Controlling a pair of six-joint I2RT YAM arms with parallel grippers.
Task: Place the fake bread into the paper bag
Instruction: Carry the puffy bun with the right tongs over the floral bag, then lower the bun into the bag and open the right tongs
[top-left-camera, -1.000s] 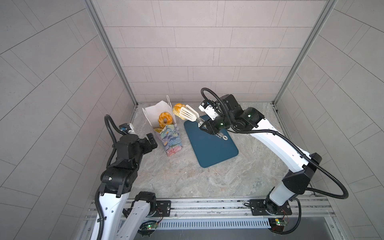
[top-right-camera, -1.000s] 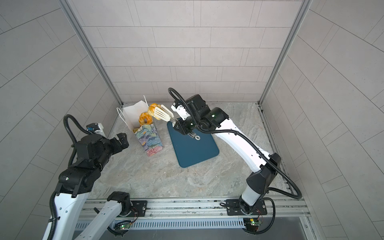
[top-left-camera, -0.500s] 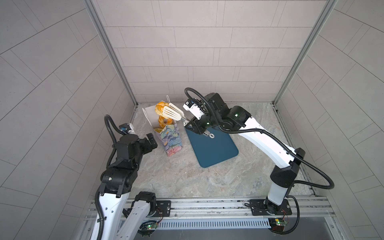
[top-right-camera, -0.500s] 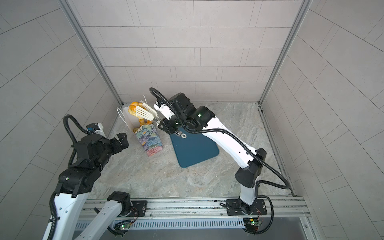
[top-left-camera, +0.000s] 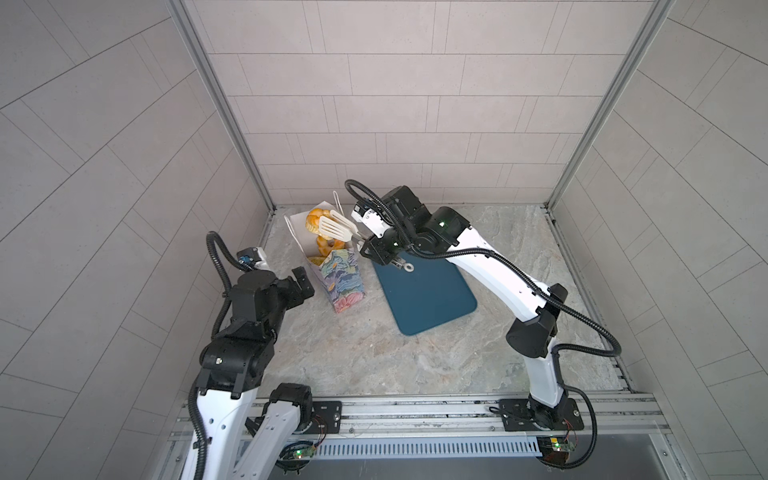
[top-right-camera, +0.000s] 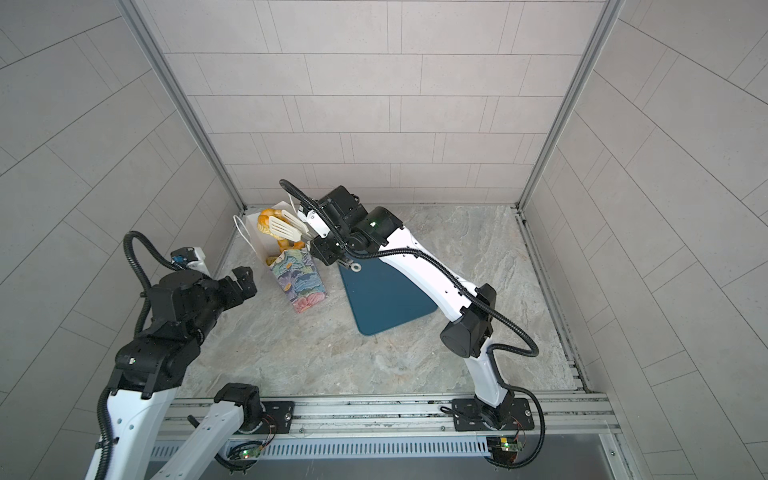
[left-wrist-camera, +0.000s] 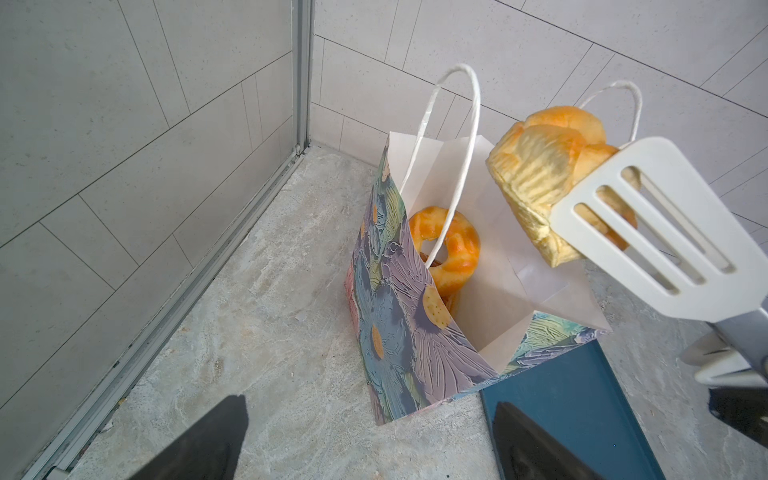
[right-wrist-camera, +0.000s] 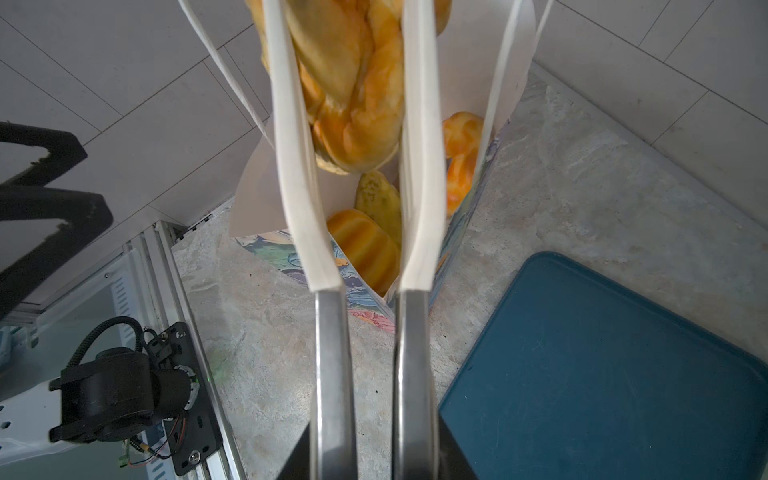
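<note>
The paper bag (top-left-camera: 341, 279) (top-right-camera: 300, 283) (left-wrist-camera: 399, 332) (right-wrist-camera: 286, 251) stands open near the back left corner. Several pieces of fake bread lie in it, among them a ring (left-wrist-camera: 455, 249) and a striped roll (right-wrist-camera: 365, 245). My right gripper (top-left-camera: 375, 248) (top-right-camera: 328, 253) (right-wrist-camera: 372, 449) is shut on the metal handles of the white slotted tongs (top-left-camera: 338, 226) (top-right-camera: 286, 227) (left-wrist-camera: 648, 232) (right-wrist-camera: 291, 145). The tongs pinch a golden croissant-like fake bread (top-left-camera: 314, 219) (top-right-camera: 264, 220) (left-wrist-camera: 536, 166) (right-wrist-camera: 353, 83) just above the bag's mouth. My left gripper (top-left-camera: 302, 282) (top-right-camera: 243, 282) (left-wrist-camera: 370, 436) hangs open beside the bag, touching nothing.
A flat dark teal tray (top-left-camera: 428, 295) (top-right-camera: 382, 295) (left-wrist-camera: 573, 415) (right-wrist-camera: 602, 374) lies right of the bag, with nothing on its visible surface. Tiled walls close in behind and to the left of the bag. A metal rail (top-left-camera: 415, 409) runs along the front.
My right arm has swung left, carrying the tongs and the pinched bread from over the tray's far corner to above the bag's mouth. The left arm has stayed still.
</note>
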